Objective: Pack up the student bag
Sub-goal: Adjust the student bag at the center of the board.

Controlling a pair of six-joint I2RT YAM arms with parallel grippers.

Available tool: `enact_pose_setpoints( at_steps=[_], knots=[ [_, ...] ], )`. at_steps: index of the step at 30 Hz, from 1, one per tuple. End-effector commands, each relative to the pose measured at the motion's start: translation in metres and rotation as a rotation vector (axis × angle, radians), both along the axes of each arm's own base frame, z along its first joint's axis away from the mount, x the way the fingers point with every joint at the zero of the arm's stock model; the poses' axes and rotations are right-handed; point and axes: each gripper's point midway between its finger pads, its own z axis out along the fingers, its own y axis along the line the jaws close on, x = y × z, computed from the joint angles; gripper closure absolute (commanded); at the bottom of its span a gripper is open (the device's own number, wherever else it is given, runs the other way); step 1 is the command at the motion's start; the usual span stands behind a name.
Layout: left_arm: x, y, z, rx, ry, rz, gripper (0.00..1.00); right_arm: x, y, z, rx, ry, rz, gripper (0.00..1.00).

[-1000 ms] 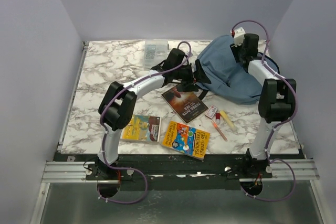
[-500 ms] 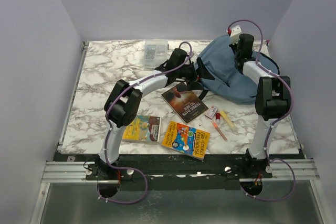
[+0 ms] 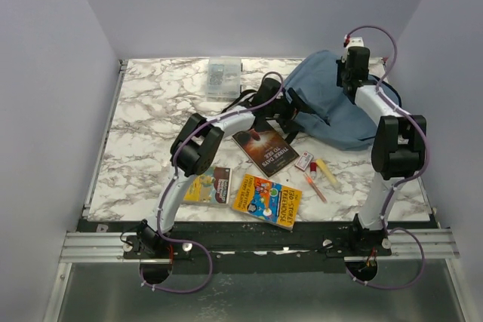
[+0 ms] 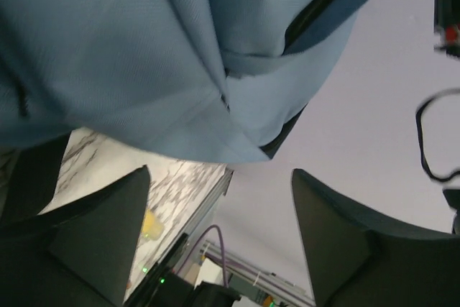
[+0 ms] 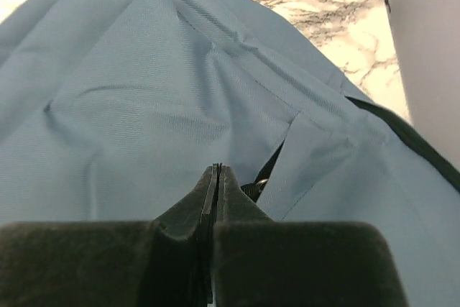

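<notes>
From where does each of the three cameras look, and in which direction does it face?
Top external: high behind the arm bases, facing down and forward over the marble table; both arms show whole, stretched to the student bag.
Left wrist: low beside the bag, facing right and slightly down across its blue fabric; the open left gripper frames the view.
Right wrist: over the bag, facing down its fabric; the shut right gripper shows at the bottom.
Shared: all three see the bag.

Left jaws apart, right jaws together.
</notes>
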Motion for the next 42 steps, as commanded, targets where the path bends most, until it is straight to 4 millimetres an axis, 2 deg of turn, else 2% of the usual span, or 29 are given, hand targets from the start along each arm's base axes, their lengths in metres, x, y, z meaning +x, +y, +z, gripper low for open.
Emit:
enact_pose_setpoints(
  at_steps=[1,4,9,13,17,20,23,25,29,32,34,35,39,42],
  knots=[
    [0.021,-0.021,-0.011,-0.028,0.025,0.06,0.25,-0.019,0.014,0.021,0.188,0.018,-0.06,0.99],
    [0.028,-0.031,-0.019,-0.04,0.036,0.064,0.3,-0.03,0.019,0.025,0.251,0.04,-0.081,1.0],
    [0.04,-0.047,-0.016,-0.08,0.024,0.061,0.51,-0.053,0.038,0.023,0.397,0.094,-0.088,1.0],
    [0.04,-0.057,-0.012,-0.1,0.001,0.041,0.65,-0.075,0.059,0.016,0.552,0.151,-0.081,0.99],
    [0.039,-0.057,-0.012,-0.098,-0.002,0.038,0.76,-0.106,0.081,-0.011,0.672,0.262,-0.065,0.99],
    [0.038,-0.059,-0.009,-0.103,-0.006,0.034,0.83,-0.125,0.106,-0.025,0.769,0.328,0.008,0.99],
    [0.038,-0.061,-0.008,-0.108,-0.015,0.032,0.88,-0.143,0.131,-0.021,0.888,0.359,0.093,0.99],
    [0.037,-0.061,-0.008,-0.11,-0.009,0.028,0.94,-0.155,0.137,-0.018,0.93,0.37,0.107,0.99],
    [0.037,-0.061,-0.008,-0.108,-0.013,0.029,0.97,-0.174,0.142,-0.016,0.972,0.37,0.107,1.0],
    [0.037,-0.06,-0.006,-0.108,-0.019,0.028,0.99,-0.183,0.138,-0.032,0.962,0.395,0.069,1.0],
    [0.034,-0.057,-0.002,-0.108,-0.022,0.016,0.99,-0.183,0.133,-0.034,0.939,0.389,0.049,0.99],
    [0.031,-0.055,0.003,-0.107,-0.034,0.007,0.97,-0.181,0.13,-0.03,0.927,0.374,0.036,0.99],
    [0.023,-0.035,0.015,-0.075,-0.072,0.004,0.8,-0.167,0.111,-0.008,0.842,0.265,-0.003,0.99],
    [0.018,-0.015,0.022,-0.05,-0.094,0.011,0.77,-0.155,0.101,0.006,0.783,0.23,-0.002,0.99]
  ],
)
